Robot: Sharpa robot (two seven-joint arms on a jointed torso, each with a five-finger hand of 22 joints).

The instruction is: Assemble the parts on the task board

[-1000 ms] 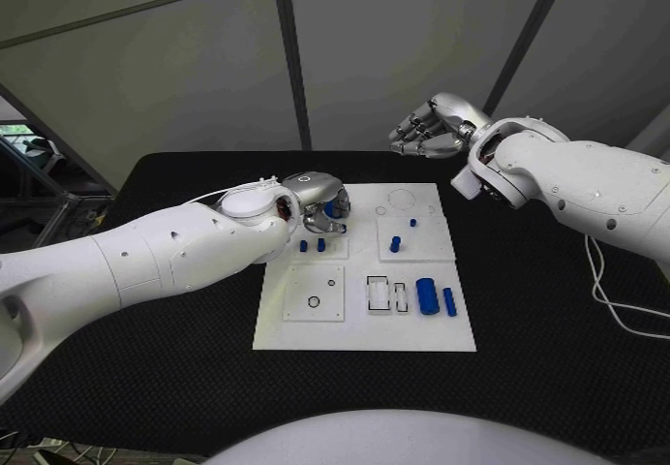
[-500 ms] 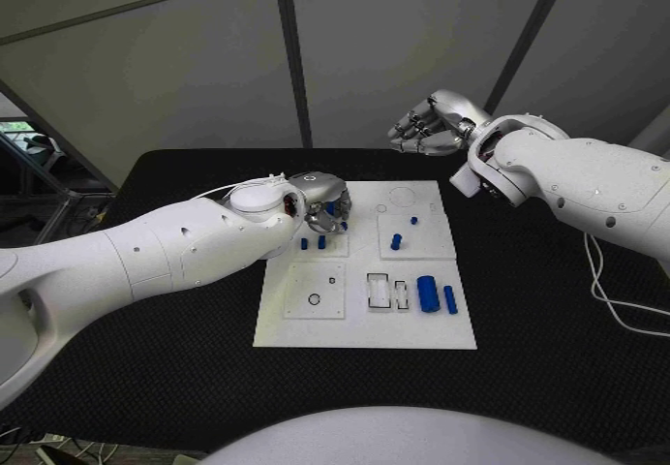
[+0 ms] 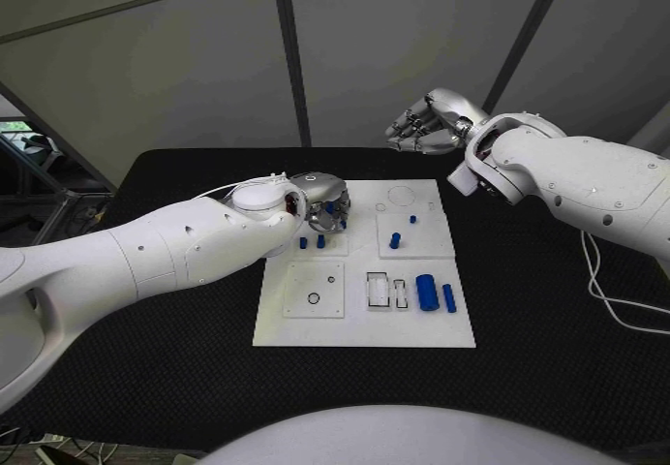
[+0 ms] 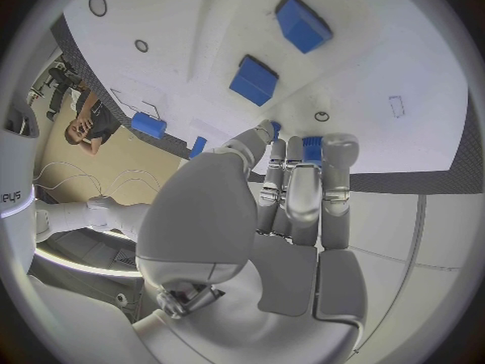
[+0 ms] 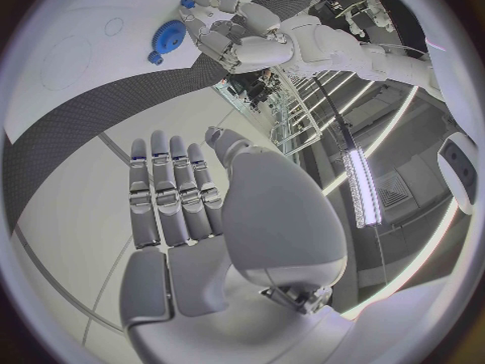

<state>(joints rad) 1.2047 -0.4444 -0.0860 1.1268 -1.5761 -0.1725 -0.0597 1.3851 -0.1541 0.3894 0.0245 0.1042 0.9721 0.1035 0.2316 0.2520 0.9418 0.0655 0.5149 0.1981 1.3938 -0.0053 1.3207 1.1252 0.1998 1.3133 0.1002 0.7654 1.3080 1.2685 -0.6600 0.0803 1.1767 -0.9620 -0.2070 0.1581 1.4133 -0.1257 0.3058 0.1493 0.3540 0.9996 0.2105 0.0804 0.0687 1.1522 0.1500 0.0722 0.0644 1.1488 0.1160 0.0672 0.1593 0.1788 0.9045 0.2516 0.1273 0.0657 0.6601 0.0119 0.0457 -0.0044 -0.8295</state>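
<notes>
Task board (image 3: 363,329) mid counter (image 3: 167,368), blue cylinders (image 3: 427,293) near right. Left robot hand (image 3: 322,201) over far-left of board; wrist cam shows small blue part (image 4: 311,145) at fingertips, can't tell if gripped. Right robot hand (image 3: 426,126) raised beyond far edge, fingers straight, holding nothing; its wrist cam catches blue gear (image 5: 170,35).

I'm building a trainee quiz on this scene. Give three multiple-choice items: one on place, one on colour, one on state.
1. The left hand is: A over the task board's far left part; B off the table; C over the board's near right corner.
2. The two long parts on the board are: A red; B blue; C green.
3. The right hand: A holds a part; B presses the board; C is raised, holding nothing.
Answers: A, the head view shows it there; B, both are blue; C, its fingers are bare, off the board.
</notes>
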